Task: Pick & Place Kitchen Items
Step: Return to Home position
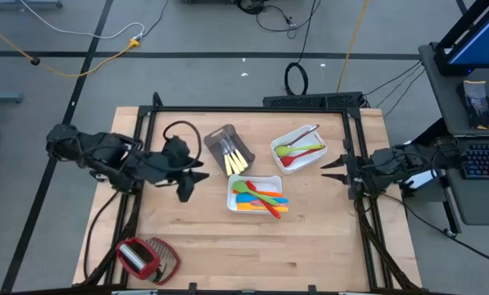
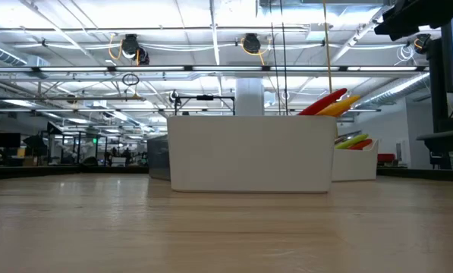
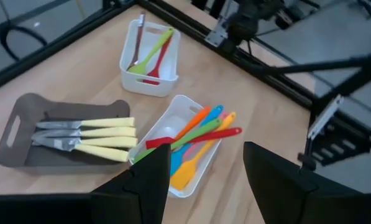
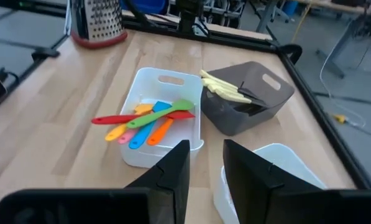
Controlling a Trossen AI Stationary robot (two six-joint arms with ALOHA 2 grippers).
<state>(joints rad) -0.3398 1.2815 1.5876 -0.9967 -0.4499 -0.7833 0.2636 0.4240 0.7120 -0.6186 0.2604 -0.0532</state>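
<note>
Pulling back would take the left gripper [image 3: 205,155], half open and empty, away from the red spatula [image 3: 216,133] jutting over the rim of the bin [image 3: 164,130] ahead of it; knives [image 3: 95,132] lie in the tray [image 3: 17,134] beside; right gripper [image 4: 206,144], slightly parted, empty, waits well apart.

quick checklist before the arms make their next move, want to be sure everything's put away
1. Left gripper empty: ok, open, nothing between the fingers.
2. Right gripper empty: ok, open, nothing held.
3. Knives in the grey tray: ok.
4. Spoons inside the white bin by the right arm: ok.
5. Spatulas settled in the middle white bin: not ok, the red spatula lies on top, one end over the rim.
6. Grater away from both arms: ok, at the table's corner.
</note>
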